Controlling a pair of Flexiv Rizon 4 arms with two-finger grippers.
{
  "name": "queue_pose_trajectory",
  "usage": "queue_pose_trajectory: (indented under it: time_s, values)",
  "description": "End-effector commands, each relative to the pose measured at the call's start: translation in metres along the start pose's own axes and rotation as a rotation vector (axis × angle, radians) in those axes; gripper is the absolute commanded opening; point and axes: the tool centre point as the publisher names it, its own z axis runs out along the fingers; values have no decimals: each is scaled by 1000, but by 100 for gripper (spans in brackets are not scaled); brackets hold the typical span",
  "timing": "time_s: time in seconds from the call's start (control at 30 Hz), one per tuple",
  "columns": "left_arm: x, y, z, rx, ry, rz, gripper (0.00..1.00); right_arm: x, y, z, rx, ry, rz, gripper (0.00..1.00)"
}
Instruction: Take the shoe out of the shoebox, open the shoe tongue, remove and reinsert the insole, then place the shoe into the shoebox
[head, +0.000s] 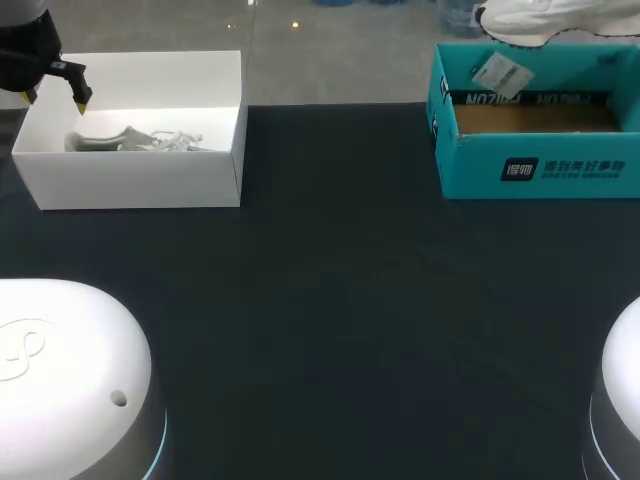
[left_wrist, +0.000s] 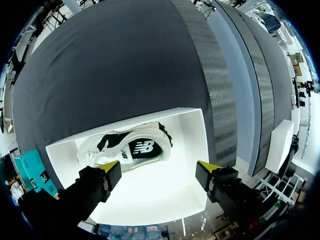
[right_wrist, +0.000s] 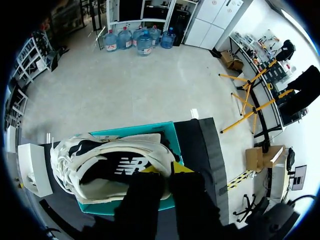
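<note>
Sneaker (right_wrist: 115, 165) clamped in your right jaws hangs above the teal shoebox (head: 530, 165), likely raised clear for tongue work; your left jaws, apart, hover over a second sneaker (left_wrist: 130, 147).

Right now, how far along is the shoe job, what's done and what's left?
Looks done: one shoe is up out of the teal shoebox. In hand: the right gripper is shut on it above the box. Left: I can't tell whether its insole has been handled, and it isn't back inside. The left gripper hangs open over the white box, where a second shoe lies untouched.
</note>
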Motion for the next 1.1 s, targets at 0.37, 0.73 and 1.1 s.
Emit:
queue_pose_trajectory:
  time_s: [0.37, 0.73, 1.1]
  values:
    - [1, 0, 0, 1, 1, 1, 100, 4, -35, -13, -40, 11, -1, 0]
    - [1, 0, 0, 1, 1, 1, 100, 34, -136, -44, -102, 39, -38, 0]
    - [1, 0, 0, 1, 1, 1, 100, 81, -257, -77, -54, 40, -24, 0]
